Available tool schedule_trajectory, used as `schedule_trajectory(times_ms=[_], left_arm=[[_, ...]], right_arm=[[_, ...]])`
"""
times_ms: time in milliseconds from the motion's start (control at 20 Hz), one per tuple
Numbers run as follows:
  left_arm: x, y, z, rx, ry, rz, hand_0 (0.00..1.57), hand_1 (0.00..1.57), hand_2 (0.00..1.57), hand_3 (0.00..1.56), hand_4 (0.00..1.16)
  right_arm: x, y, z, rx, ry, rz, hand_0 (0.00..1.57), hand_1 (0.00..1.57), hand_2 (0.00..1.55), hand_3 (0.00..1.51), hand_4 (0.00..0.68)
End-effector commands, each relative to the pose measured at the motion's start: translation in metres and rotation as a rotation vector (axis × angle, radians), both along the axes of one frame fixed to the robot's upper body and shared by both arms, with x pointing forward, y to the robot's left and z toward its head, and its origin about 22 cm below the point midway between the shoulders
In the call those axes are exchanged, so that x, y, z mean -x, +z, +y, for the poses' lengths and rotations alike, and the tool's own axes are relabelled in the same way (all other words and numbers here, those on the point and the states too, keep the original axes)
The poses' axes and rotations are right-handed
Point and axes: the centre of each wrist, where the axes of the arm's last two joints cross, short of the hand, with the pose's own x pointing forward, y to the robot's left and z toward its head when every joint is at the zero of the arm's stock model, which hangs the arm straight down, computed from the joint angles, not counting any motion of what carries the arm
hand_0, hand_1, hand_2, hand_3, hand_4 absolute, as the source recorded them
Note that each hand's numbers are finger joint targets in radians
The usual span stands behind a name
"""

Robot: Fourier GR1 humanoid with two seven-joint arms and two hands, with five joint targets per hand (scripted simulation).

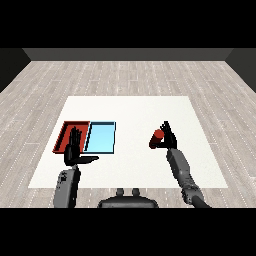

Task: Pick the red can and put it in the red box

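A red can (pixel 156 139) stands upright at the table's right side, and my right hand (pixel 168 137) is against its right flank with fingers still open. The red tray (pixel 65 131) lies at the left of the table, partly hidden by my left hand (pixel 74 149). That hand is held up in front of the tray, fingers straight and thumb spread to the right, holding nothing.
A light blue tray (pixel 101 138) lies directly right of the red tray, touching it. The white table (pixel 135 112) stretches between the trays and the can. Wooden floor surrounds the table.
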Motion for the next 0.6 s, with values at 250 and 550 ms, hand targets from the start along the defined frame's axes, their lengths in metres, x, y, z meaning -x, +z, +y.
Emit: schedule_trajectory(times_ms=[250, 550], left_arm=[[0.014, -0.004, -0.01, -0.013, -0.007, -0.008, 0.0, 0.0, 0.0, 0.0, 0.0], [0.013, 0.004, -0.016, -0.005, 0.009, -0.025, 0.0, 0.0, 0.0, 0.0, 0.0]], right_arm=[[-0.014, 0.008, 0.009, 0.005, 0.023, 0.034, 0.0, 0.0, 0.0, 0.0, 0.0], [-0.013, 0.0, 0.02, 0.004, 0.01, 0.015, 0.0, 0.0, 0.0, 0.0, 0.0]])
